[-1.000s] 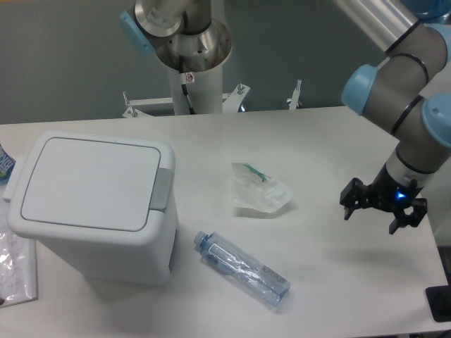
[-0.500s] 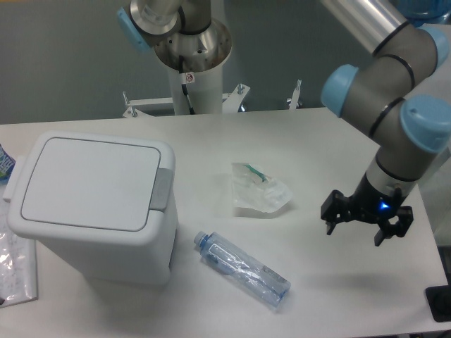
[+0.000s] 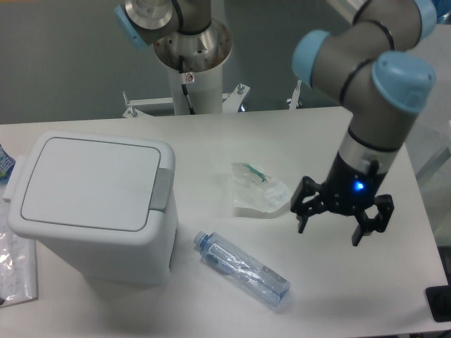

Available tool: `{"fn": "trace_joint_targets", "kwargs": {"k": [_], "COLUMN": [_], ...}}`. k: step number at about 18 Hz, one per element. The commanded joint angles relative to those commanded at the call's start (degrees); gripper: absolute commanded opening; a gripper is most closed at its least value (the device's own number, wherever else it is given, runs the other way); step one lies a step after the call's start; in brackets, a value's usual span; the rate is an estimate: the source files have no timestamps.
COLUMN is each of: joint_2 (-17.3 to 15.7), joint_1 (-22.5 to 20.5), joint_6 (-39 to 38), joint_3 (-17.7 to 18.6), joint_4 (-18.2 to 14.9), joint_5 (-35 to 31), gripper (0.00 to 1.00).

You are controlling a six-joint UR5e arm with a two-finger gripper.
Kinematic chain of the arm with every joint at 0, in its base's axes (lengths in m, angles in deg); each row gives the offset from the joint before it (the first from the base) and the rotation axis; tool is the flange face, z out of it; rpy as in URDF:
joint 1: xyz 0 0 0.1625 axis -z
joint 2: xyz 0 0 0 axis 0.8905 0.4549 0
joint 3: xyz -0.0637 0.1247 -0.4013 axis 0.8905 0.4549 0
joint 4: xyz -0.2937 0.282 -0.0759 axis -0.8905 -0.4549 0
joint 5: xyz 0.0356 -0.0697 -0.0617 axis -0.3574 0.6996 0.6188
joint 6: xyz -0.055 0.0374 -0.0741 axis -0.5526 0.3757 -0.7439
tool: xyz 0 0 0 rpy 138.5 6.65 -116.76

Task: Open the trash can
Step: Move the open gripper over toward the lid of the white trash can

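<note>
The trash can (image 3: 91,204) is a large white boxy bin at the left of the table. Its flat lid (image 3: 88,182) is down and the grey push-button tab (image 3: 163,189) sits at the lid's right edge. My gripper (image 3: 330,227) hangs open and empty above the table at the right, well apart from the bin. A blue light glows on its wrist.
A clear plastic bottle (image 3: 242,267) lies on the table in front, between the bin and the gripper. A crumpled clear plastic bag (image 3: 258,190) lies in the middle, just left of the gripper. A flat clear packet (image 3: 14,264) lies at the left edge.
The gripper has moved left across the table toward the middle, closer to the plastic bag. The bin, bottle and bag have not moved.
</note>
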Motion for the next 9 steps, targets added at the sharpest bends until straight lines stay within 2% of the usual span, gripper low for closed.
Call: {"fn": "trace_joint_targets", "kwargs": {"k": [5, 9], "joint_2": [-2.8, -4.4], "joint_1": [4.2, 4.9], "joint_6": [-5.0, -9.5], "joint_3": [1.7, 3.3], "joint_4": [0.1, 0.3], "joint_5": [2.8, 2.3], "gripper": [1.0, 1.0]}}
